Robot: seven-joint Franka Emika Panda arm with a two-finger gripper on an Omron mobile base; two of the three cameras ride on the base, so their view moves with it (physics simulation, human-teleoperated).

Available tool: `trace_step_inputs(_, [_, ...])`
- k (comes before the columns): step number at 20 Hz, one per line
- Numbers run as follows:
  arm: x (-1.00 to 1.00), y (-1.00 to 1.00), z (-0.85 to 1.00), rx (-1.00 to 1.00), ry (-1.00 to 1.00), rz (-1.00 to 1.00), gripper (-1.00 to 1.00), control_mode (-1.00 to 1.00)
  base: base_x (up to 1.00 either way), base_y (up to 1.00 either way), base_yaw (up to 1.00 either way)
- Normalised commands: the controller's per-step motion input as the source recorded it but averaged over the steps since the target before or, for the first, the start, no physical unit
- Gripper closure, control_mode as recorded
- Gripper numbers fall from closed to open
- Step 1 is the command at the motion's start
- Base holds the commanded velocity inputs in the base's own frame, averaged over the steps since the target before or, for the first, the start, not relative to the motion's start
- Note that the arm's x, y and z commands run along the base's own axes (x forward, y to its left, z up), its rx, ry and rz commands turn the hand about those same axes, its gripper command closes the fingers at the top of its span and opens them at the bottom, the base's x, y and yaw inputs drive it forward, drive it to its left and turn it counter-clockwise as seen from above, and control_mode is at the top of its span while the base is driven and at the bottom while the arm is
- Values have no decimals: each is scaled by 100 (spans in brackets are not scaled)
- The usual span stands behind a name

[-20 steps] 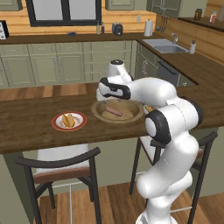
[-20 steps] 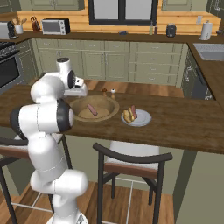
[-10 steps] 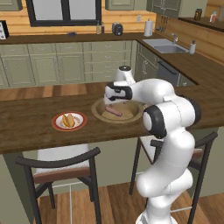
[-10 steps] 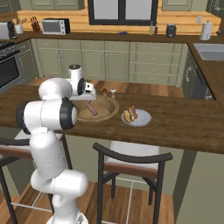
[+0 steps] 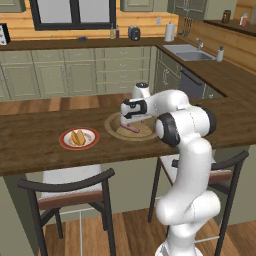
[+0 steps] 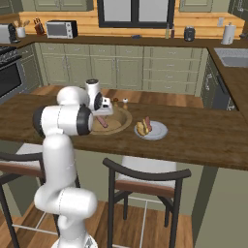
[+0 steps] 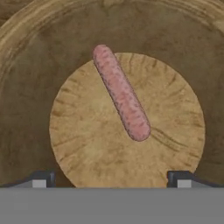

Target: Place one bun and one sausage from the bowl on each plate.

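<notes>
On the long wooden counter [image 5: 30,145] sits the wide tan bowl [image 5: 112,127], and everything else is placed by it. Directly above the bowl hangs the arm's gripper [image 7: 112,177], pointing down into it, its fingers [image 7: 43,178] spread wide apart with nothing between them. To the arm's left of the bowl, a little apart, lies the red-rimmed plate [image 5: 64,141], carrying only a bun. To the arm's right of the bowl, just beside its rim, lies the pale grey plate [image 6: 159,133], carrying a bun and a sausage. Inside the bowl, one pink sausage [image 7: 120,92] rests on the pale flat bottom, lying slantwise across the gap between the fingertips and untouched.
</notes>
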Motion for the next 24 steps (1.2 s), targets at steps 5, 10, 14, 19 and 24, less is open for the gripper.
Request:
trace_step_inputs(5, [34,0,-25,0,2,4,-100,-100,0,0,0])
trace_step_inputs(10, [40,0,-29,0,0,1,-100,-100,0,0,0])
trace_step_inputs(14, [39,0,-29,0,0,1,-100,-100,0,0,0])
trace_step_inputs(19, [38,0,-34,0,0,1,-100,-100,0,0,0])
trace_step_inputs(24, [30,0,-29,0,2,1,-100,-100,0,0,0])
